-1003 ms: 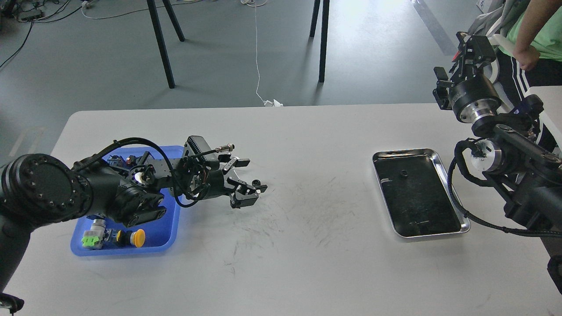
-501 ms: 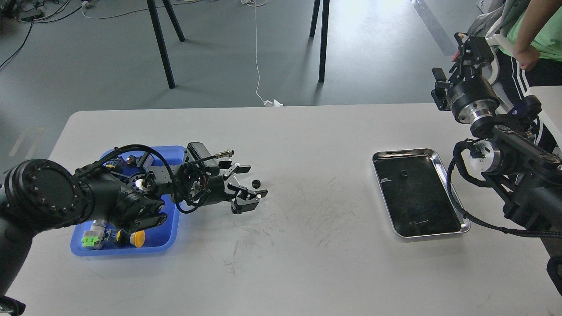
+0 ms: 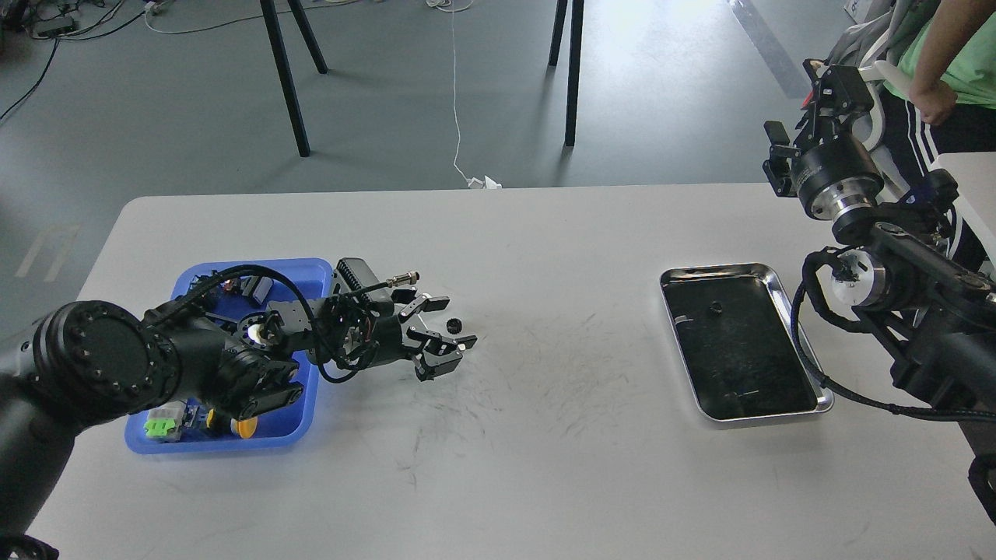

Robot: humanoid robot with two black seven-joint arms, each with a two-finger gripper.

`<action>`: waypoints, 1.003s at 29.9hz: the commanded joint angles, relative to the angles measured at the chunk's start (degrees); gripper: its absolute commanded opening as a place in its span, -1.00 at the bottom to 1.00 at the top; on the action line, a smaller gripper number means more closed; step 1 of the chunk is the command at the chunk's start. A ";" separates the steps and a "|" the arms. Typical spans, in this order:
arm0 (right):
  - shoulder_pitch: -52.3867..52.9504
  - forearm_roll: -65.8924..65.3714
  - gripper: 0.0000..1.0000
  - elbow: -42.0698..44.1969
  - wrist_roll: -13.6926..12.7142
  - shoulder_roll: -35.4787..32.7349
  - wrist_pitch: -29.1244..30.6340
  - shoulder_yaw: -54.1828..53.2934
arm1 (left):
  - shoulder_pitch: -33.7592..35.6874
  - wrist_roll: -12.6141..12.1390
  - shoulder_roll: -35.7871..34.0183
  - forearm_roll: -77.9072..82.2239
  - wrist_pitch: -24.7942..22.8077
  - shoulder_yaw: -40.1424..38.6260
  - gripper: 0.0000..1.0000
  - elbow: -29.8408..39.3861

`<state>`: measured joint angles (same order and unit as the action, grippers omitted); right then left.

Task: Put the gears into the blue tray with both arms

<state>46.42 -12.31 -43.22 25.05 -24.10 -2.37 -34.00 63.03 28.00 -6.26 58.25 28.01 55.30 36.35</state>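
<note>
The left gripper is spread around a tiny black toothed gear on the table, at three o'clock from the blue tray. Since a second ago, its arm has drawn lower over the tray. The right gripper is spread.

tabletop: pale grey-white, with dark scuff marks near its middle
blue tray: bright blue
push-button switches: green, yellow and grey parts
metal tray: shiny silver rim, black lining
gear: black, on the tabletop
gear in the metal tray: black on black
left arm: black, with black cable
right arm: black, silver wrist rings
floor: dull grey
person's shirt: light green
</note>
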 commanded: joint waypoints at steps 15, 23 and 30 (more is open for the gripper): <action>-0.36 0.00 0.88 -0.11 0.00 0.02 -0.01 0.08 | -0.71 0.00 -0.24 -0.15 -0.01 -2.56 0.54 0.30; -0.36 0.00 0.88 -0.11 0.00 0.02 -0.01 0.16 | -1.85 0.00 0.37 -0.33 -0.01 -3.27 0.40 -0.94; -0.45 -0.09 0.88 -0.02 0.00 0.02 -0.01 0.25 | -3.26 0.00 0.46 -0.33 -0.01 -3.53 0.26 -2.34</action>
<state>46.01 -12.31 -43.25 25.05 -24.08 -2.36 -33.84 60.08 28.00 -5.90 58.03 28.00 52.02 34.48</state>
